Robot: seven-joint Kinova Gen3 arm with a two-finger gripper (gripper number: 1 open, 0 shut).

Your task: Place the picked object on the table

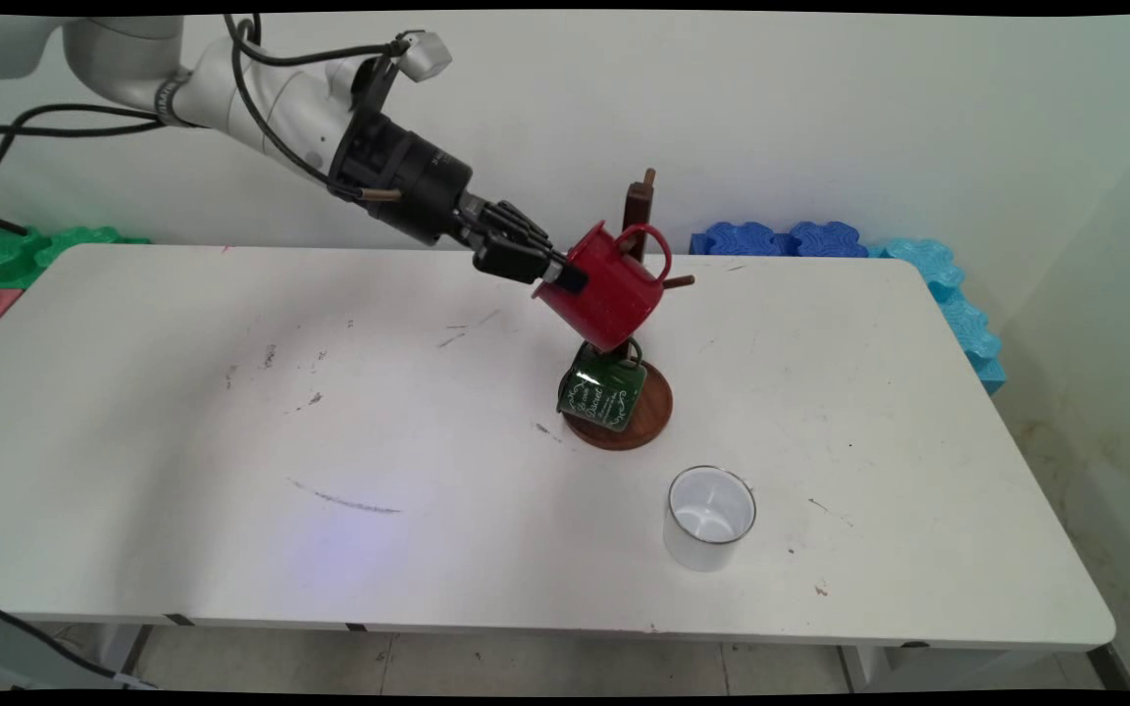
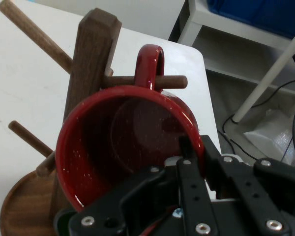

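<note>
I see even, soft light over the white table (image 1: 182,412), with only faint shadows. My hand view is sharp on the red mug (image 2: 123,142), whose wet-looking rim glints, while the gripper (image 2: 187,162) linkage below sits dark and soft.

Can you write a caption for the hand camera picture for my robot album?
Gripper pinches the red mug's rim, its handle looped over a peg of the wooden rack.
</note>
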